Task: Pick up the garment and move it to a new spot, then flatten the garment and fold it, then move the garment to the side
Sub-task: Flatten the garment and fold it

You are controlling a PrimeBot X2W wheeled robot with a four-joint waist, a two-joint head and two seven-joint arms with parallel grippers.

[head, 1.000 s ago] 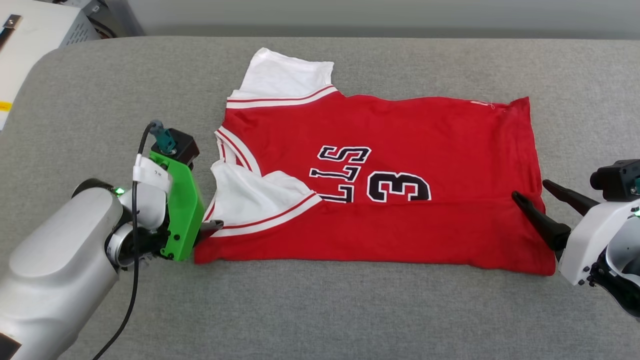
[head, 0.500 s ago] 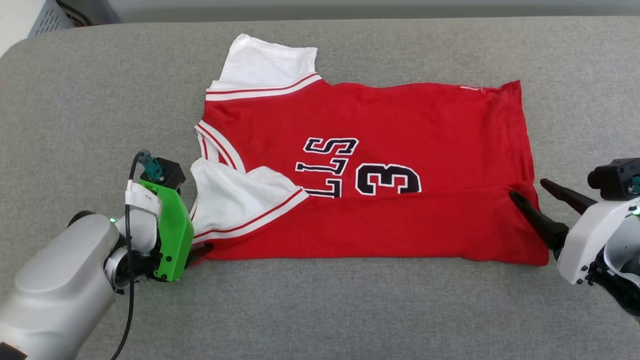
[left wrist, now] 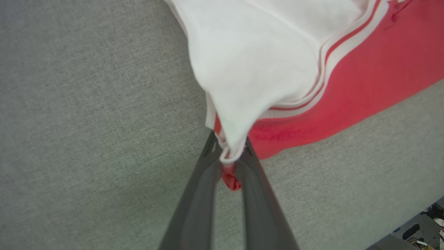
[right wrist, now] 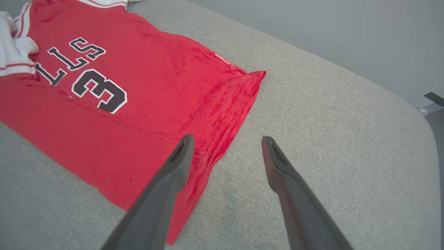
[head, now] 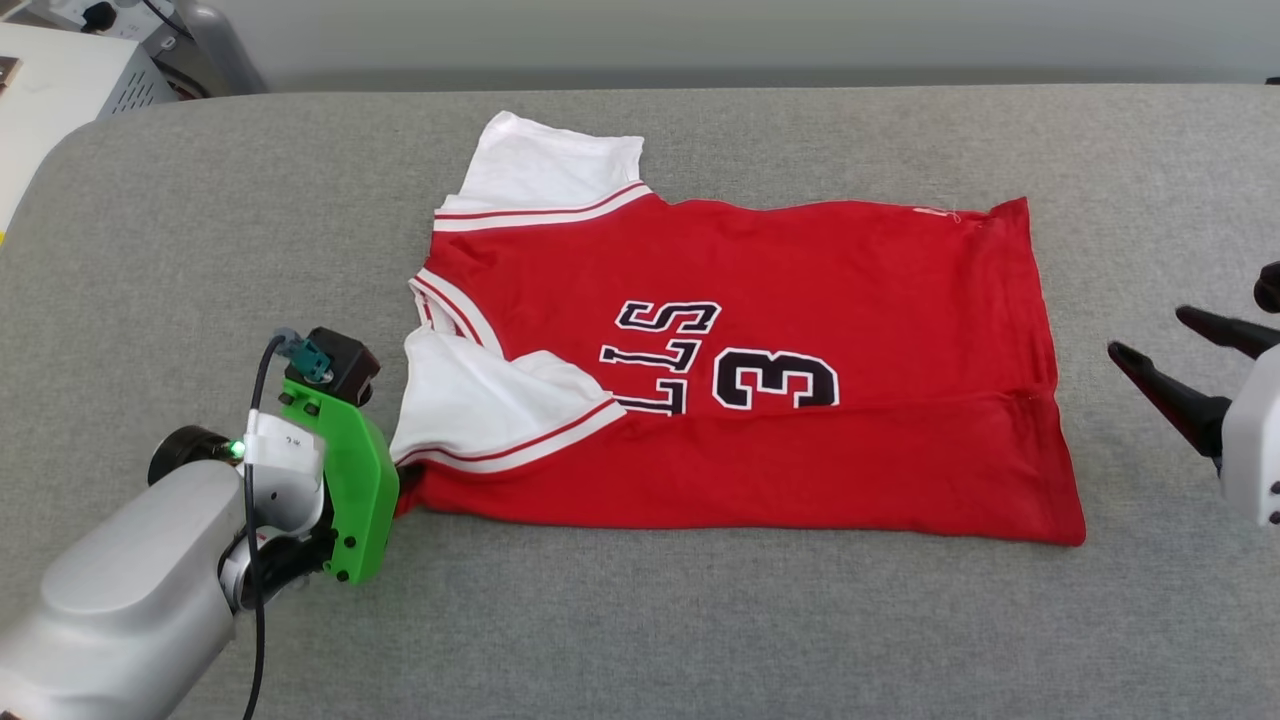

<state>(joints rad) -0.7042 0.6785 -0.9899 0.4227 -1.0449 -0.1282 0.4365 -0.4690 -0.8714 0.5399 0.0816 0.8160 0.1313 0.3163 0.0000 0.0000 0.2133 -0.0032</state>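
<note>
The garment (head: 760, 400) lies flat on the grey fabric surface (head: 640, 640), a little past its middle, collar end toward the robot's left and hem toward its right. Its near long edge runs straight and almost parallel to the front of the surface, with a crease line across the red body just above it. The near white sleeve is folded inward over the chest and hides the start of the black lettering, while the far sleeve sticks out flat toward the back edge. The hem on the right runs at a slight slant, its near corner reaching farthest right. The left gripper (left wrist: 229, 149) sits at the near left corner of the garment with its jaws pressed together on cloth — the white sleeve edge and a small bunch of red are pinched between the two dark fingers (left wrist: 199, 194), and the corner rises a little toward them. The right gripper (head: 1150, 333) stands off the hem side with its jaws spread wide and nothing between them; in the head view it is clear of the cloth, over bare grey. Bare surface runs wide along the whole near side, in a broad patch on the far left up to the rounded corner, and in a strip beyond the hem on the right. A white box (head: 60, 90) stands off the far left corner.
</note>
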